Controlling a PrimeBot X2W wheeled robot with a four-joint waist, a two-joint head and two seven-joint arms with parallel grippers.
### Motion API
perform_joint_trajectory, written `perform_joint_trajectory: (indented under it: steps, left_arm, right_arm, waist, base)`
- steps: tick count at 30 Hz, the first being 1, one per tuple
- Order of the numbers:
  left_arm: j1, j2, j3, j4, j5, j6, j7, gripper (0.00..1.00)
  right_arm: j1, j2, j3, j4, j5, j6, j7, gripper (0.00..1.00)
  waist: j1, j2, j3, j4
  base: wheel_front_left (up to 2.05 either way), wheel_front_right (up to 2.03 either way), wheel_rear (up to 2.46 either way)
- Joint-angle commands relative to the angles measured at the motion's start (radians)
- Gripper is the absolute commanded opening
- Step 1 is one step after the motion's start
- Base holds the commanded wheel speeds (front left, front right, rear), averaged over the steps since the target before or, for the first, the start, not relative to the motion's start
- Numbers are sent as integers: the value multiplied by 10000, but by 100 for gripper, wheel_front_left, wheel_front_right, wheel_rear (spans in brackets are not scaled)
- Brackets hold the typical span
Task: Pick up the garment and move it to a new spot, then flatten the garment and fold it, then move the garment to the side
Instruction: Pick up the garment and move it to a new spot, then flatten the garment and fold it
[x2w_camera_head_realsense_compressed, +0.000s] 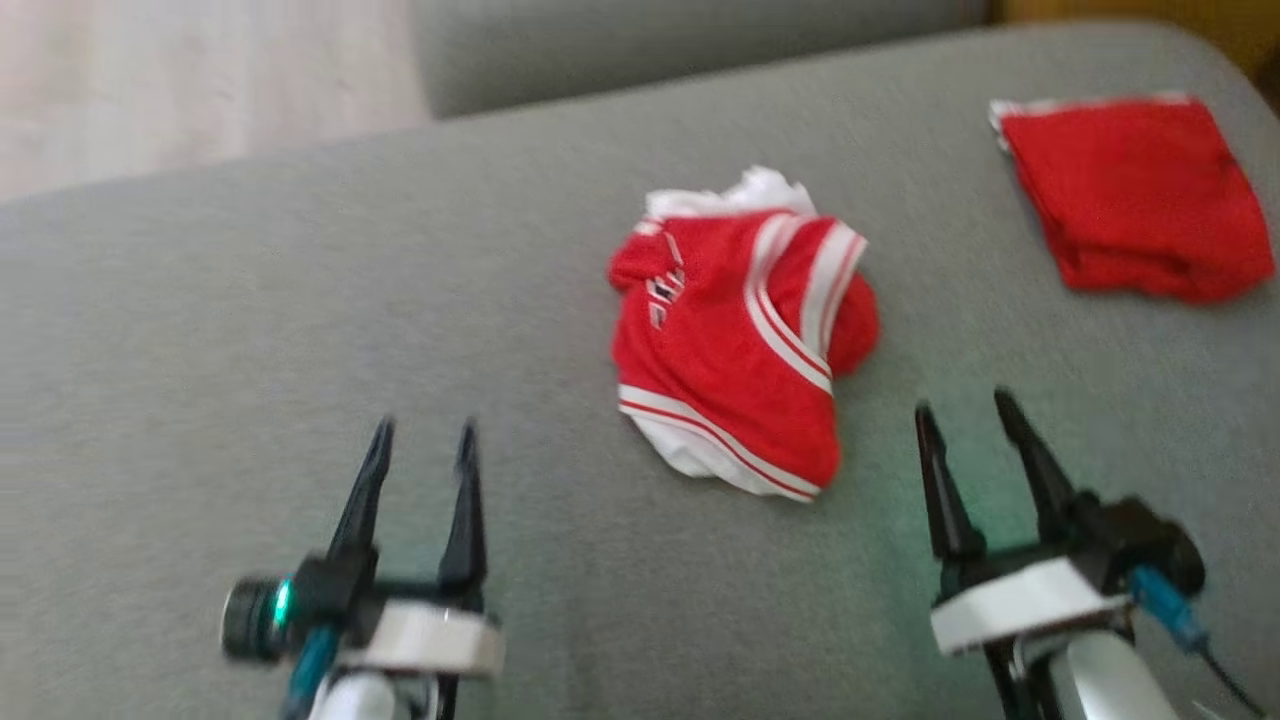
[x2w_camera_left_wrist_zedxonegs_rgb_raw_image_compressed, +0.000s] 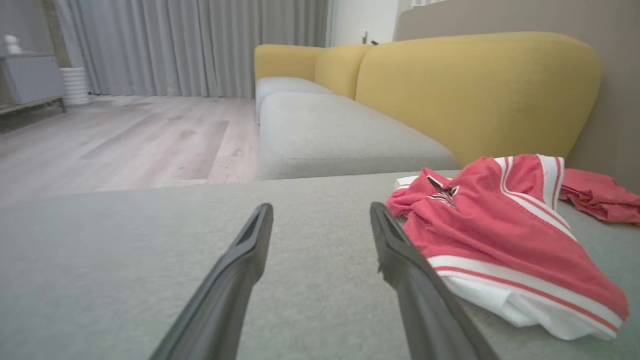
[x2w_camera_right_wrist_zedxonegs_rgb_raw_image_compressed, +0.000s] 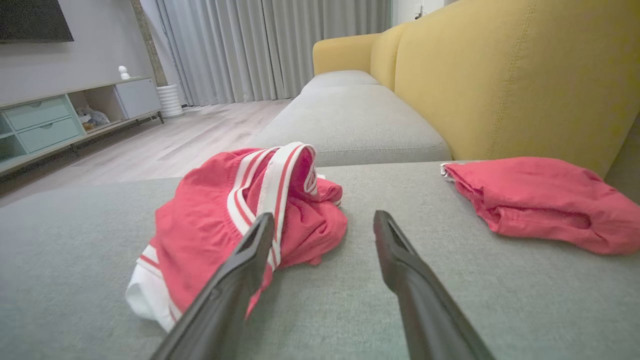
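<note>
While the crumpled garment (x2w_camera_head_realsense_compressed: 735, 330) lies on the grey cushion (x2w_camera_head_realsense_compressed: 300, 330), touched by nothing | left gripper (x2w_camera_head_realsense_compressed: 420, 440) wide, empty | right gripper (x2w_camera_head_realsense_compressed: 965, 415) wide, empty | step: probably flattening | next: pinch opposite edges, spread it flat

My left gripper (x2w_camera_head_realsense_compressed: 425, 432) sits low at the near left. Its two dark fingers (x2w_camera_head_realsense_compressed: 365, 490) are spread wide and point away from me, leaning slightly right, and a green light (x2w_camera_head_realsense_compressed: 283, 600) glows beside its white wrist cuff (x2w_camera_head_realsense_compressed: 425, 640). My right gripper (x2w_camera_head_realsense_compressed: 962, 403) sits at the near right and reaches a little farther. Its fingers are spread just as wide and lean left.
</note>
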Motion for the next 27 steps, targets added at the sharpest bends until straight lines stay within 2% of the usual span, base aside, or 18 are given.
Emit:
perform_joint_trajectory:
  steps: [1, 4, 11, 27]
  left_arm:
    - [92, -65, 552, -523, 148, -26, -93, 100]
    - [889, -205, 937, -1029, 458, -87, -94, 100]
    - [2206, -369, 1550, -1766, 1062, 79, -94, 100]
    - [2433, -415, 1768, -1881, 1120, 364, -95, 100]
  right_arm:
    - [-5, 2, 150, -217, -22, 67, 2, 100]
    - [306, 2, 29, -90, 24, 67, 2, 100]
    - [733, 2, 20, -44, -139, 67, 2, 100]
    - [794, 3, 106, -33, -121, 67, 2, 100]
  waist:
    - [3, 0, -1004, 905]
    - [3, 0, -1363, 1105]
    - [3, 0, -1730, 1135]
    - [3, 0, -1782, 1080]
  base:
    - [0, 0, 0]
    - [0, 0, 0]
    - [0, 0, 0]
    - [0, 0, 0]
